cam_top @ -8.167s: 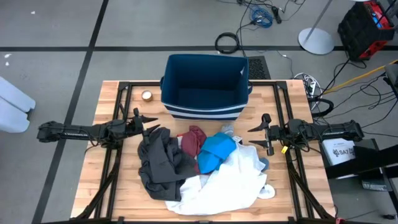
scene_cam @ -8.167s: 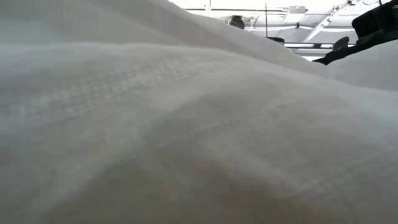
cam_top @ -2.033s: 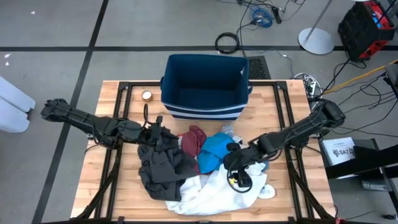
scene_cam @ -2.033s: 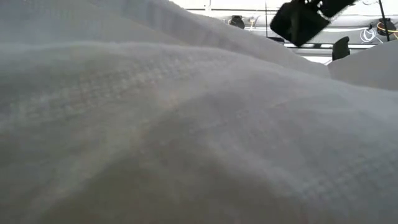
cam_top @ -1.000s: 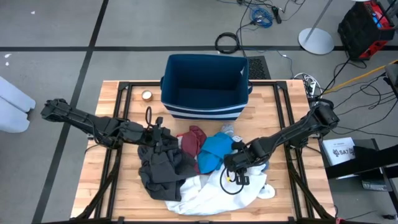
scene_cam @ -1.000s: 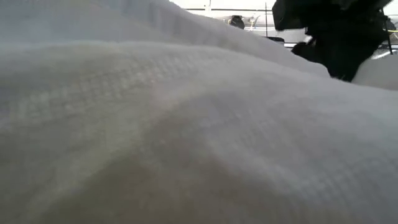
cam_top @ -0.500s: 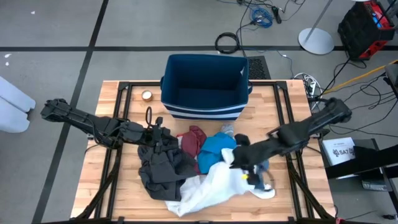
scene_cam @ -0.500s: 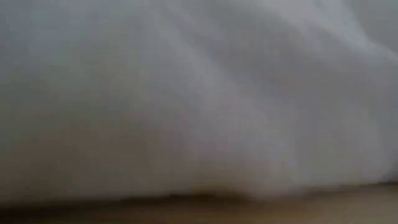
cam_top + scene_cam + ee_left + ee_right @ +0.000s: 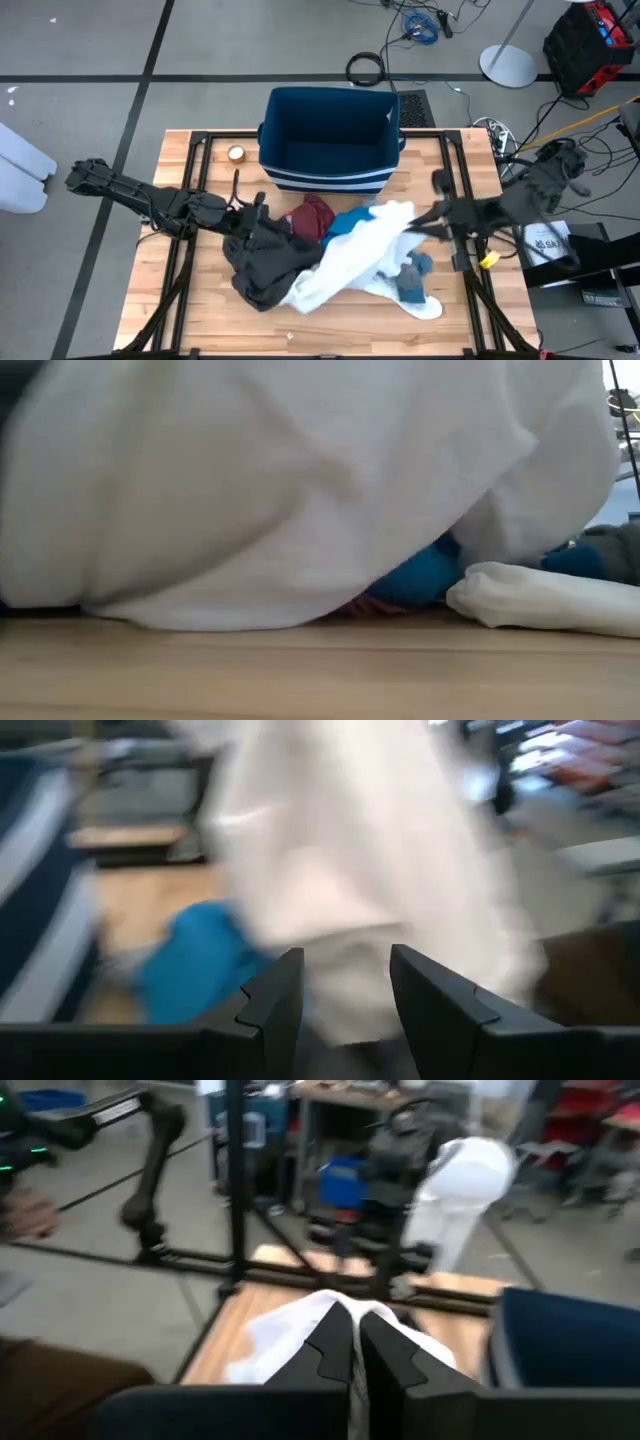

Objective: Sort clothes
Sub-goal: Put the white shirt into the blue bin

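Note:
The clothes lie heaped at the table's middle. The large white garment (image 9: 350, 255) slants up from the heap to my right gripper (image 9: 410, 224), which is shut on its raised end. Its low end lies against the dark grey garment's right side. A maroon piece (image 9: 311, 216) and a bright blue piece (image 9: 350, 221) lie behind it, and small blue-grey pieces (image 9: 410, 276) lie to its right. My left gripper (image 9: 252, 214) stands part open at the dark grey garment's far left edge; whether it touches the cloth I cannot tell. My right gripper pinches the white garment's raised end (image 9: 300, 1330) between its two shut fingers. It comes in from the table's right, nearly level. How many layers it has I cannot tell. The garment hangs below the fingers as a slanting band, its lower end (image 9: 300, 292) resting on the heap.
The dark blue bin (image 9: 330, 178) with white stripes stands open at the table's far middle. A small roll (image 9: 237, 153) lies left of it. A small white piece (image 9: 425, 307) lies near the heap's right. Black frame rails run along both table sides.
My right gripper has risen and drawn back toward the table's right edge, tipping from pointing down to nearly level. The white garment's gripped end has come up with it. The cloth is now pulled out into a slanting band, uncovering the blue-grey pieces. Its lower end stays on the heap.

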You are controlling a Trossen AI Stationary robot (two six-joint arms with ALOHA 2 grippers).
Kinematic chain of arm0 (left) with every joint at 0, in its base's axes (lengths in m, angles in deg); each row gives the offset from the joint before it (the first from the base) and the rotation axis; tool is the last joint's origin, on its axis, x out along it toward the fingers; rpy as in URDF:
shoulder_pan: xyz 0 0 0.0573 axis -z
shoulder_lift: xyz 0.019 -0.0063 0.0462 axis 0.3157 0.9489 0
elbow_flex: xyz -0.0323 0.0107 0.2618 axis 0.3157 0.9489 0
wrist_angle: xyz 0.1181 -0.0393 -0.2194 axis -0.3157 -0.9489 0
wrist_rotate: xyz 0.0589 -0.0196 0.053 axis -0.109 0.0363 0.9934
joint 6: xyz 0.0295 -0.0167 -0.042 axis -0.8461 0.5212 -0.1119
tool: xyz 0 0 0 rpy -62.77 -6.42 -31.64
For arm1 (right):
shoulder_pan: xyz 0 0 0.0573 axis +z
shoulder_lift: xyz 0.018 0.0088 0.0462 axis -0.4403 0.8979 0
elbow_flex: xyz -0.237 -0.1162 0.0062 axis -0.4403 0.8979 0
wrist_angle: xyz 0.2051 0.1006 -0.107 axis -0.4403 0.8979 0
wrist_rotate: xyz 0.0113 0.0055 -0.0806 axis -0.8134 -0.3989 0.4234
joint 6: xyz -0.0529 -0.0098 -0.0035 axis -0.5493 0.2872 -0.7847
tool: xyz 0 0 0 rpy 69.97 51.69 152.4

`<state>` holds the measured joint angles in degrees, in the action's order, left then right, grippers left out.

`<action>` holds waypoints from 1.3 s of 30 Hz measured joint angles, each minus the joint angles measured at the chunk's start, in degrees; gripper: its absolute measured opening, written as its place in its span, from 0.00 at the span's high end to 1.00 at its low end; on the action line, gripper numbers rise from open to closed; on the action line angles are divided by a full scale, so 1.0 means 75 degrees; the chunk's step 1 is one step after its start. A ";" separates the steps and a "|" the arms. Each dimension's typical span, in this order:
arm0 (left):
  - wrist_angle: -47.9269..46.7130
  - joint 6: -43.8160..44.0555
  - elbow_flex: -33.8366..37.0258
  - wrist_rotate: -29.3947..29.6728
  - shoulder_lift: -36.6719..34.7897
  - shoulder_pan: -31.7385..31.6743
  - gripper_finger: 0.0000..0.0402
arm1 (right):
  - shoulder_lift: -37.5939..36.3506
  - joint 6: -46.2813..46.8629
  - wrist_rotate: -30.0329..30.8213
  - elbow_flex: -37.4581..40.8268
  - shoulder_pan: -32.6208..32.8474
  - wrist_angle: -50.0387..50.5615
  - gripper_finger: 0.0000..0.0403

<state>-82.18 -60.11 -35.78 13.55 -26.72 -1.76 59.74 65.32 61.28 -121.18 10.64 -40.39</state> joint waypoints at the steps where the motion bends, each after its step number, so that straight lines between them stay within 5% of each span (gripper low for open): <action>1: 0.0162 0.0000 0.0000 -0.0316 0.0000 0.0000 0.60 | -0.0069 -0.0102 0.0155 0.0000 0.0028 0.0001 1.00; 5: 0.0616 0.0000 0.0000 -0.1003 0.0037 0.0000 0.60 | -0.0206 -0.0441 0.0447 0.0000 0.0036 -0.0120 1.00; 12: 0.0785 0.0011 0.0000 -0.0833 0.0311 0.0000 0.60 | 0.0021 -0.0475 0.0431 0.0000 0.0034 -0.0131 1.00; 22: 0.2046 0.0141 0.0003 -0.1011 0.2374 0.0001 0.60 | 0.0147 -0.0361 0.1124 0.0000 -0.0117 -0.0186 1.00; 30: 0.3738 -0.0240 0.0006 -0.2219 0.3405 0.0425 0.60 | 0.0145 -0.0316 0.1447 0.0000 -0.0411 -0.0157 1.00; 39: 0.3722 -0.1305 0.0006 0.0047 0.3599 0.0964 0.60 | 0.0145 -0.0013 0.1434 0.0000 -0.0561 -0.0168 1.00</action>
<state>-54.27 -69.90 -35.74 13.90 0.28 5.48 60.82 65.22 72.04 -121.18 6.43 -41.65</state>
